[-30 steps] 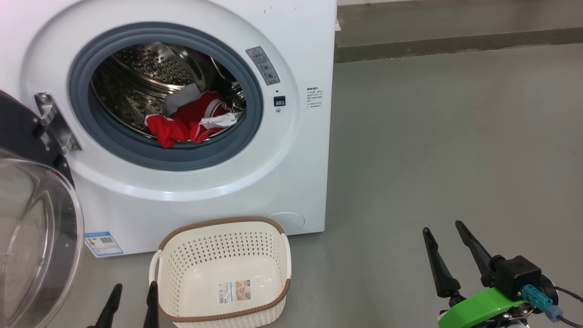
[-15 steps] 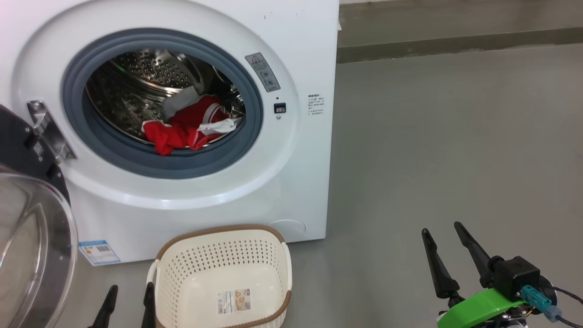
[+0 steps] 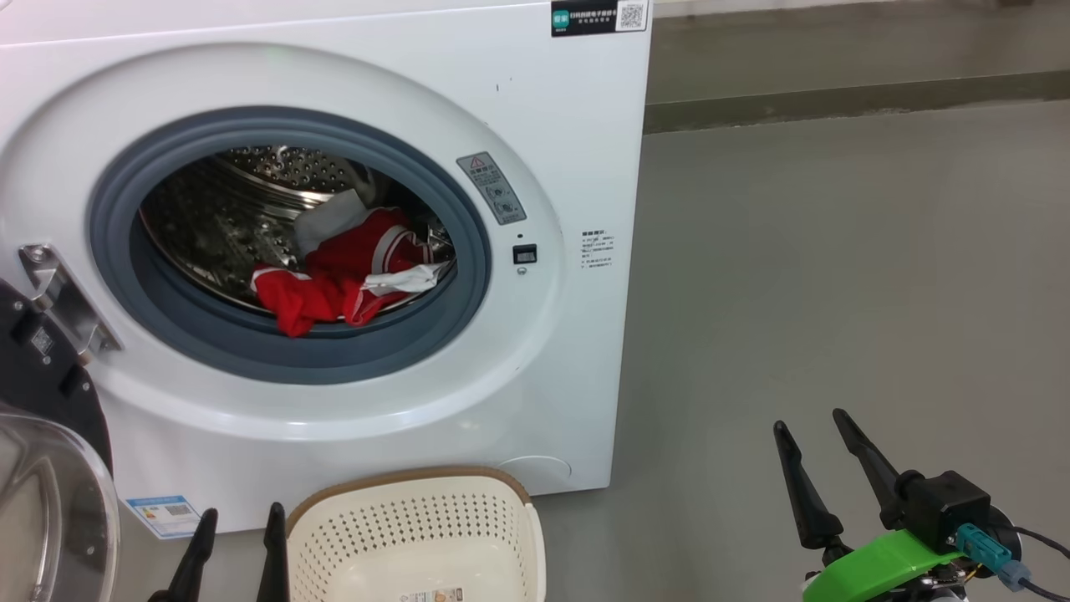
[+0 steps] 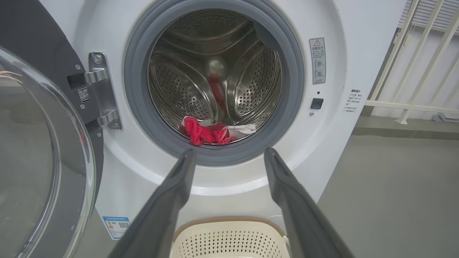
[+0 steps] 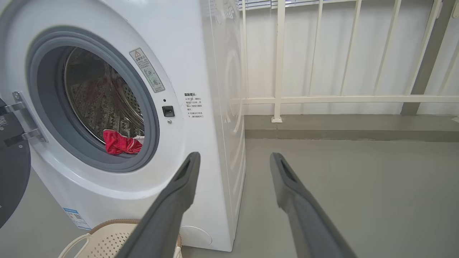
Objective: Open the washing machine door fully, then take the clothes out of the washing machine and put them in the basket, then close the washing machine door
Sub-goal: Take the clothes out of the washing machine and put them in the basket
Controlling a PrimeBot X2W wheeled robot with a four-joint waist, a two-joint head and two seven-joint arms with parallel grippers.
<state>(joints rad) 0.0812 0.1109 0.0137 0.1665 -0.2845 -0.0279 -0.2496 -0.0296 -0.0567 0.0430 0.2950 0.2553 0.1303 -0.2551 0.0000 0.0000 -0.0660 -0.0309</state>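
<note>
Head view, L to R.
1. Washing machine door (image 3: 50, 485): 8 o'clock, swung open on its hinge, glass bowl bulging out.
2. Left gripper (image 3: 242, 510): 7 o'clock, fingers apart, just beside basket's left rim.
3. Washing machine (image 3: 543, 125): 11 o'clock, drum exposed.
4. Clothes (image 3: 334, 280): red w/ white trim, plus greyish-white pc; low in drum, front edge on grey ring.
5. Basket (image 3: 418, 510): 6 o'clock, on floor (image 3: 836, 251) before machine.
6. Right gripper (image 3: 809, 420): 4 o'clock, fingers apart, over floor, well apart from machine.
</note>
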